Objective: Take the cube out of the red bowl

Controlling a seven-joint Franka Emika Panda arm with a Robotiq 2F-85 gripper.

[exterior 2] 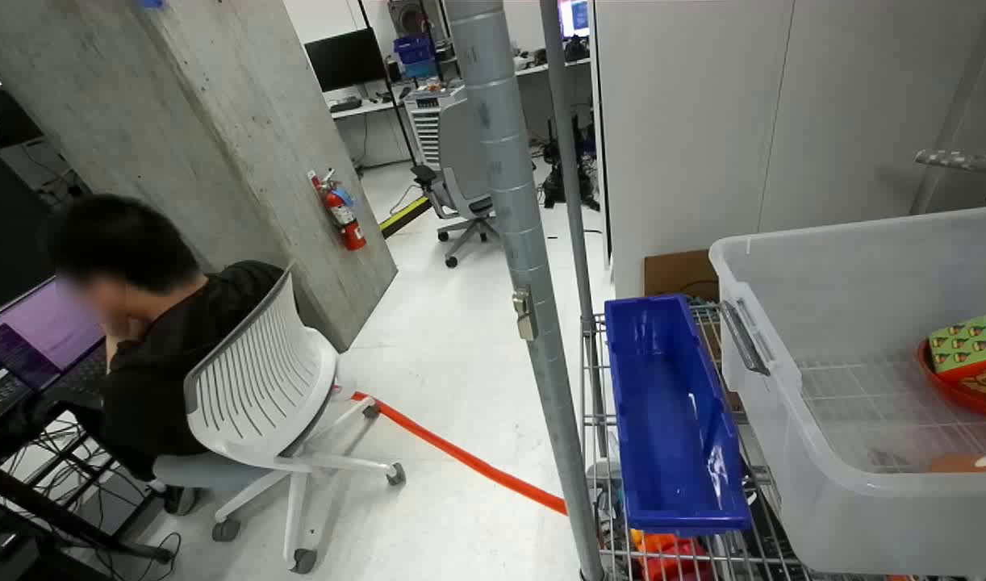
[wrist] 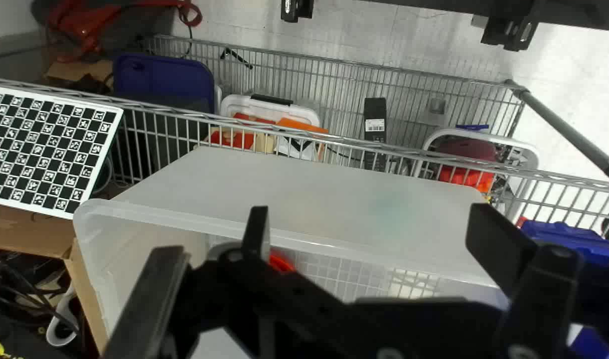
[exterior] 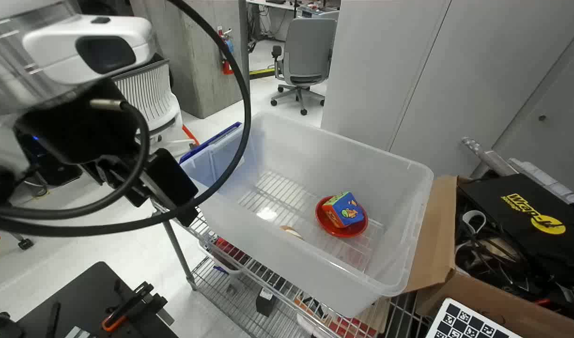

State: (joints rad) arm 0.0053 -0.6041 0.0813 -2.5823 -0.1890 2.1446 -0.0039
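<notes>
The cube [exterior: 350, 212] shows blue, orange and green faces with printed pictures. It sits tilted in the red bowl [exterior: 325, 224] and fills most of it. Bowl and cube lie inside the large translucent bin [exterior: 357, 136], toward one end. In an exterior view the cube [exterior 2: 965, 347] and bowl [exterior 2: 941, 389] are cut by the frame edge. My gripper [exterior: 167, 197] is outside the bin, above and beside its long wall, apart from cube and bowl. In the wrist view my gripper [wrist: 374, 234] is open and empty. Only a bit of bowl rim [wrist: 282, 263] shows there; the cube is hidden.
The bin stands on a wire rack [wrist: 334, 132]; its wall rises around the bowl. A tan and white object [exterior: 291, 231] lies in the bin. A blue tray [exterior 2: 674, 420] is beside it. A cardboard box [exterior: 437, 234] with cables and a checkered board [wrist: 40, 149] stand at the other end.
</notes>
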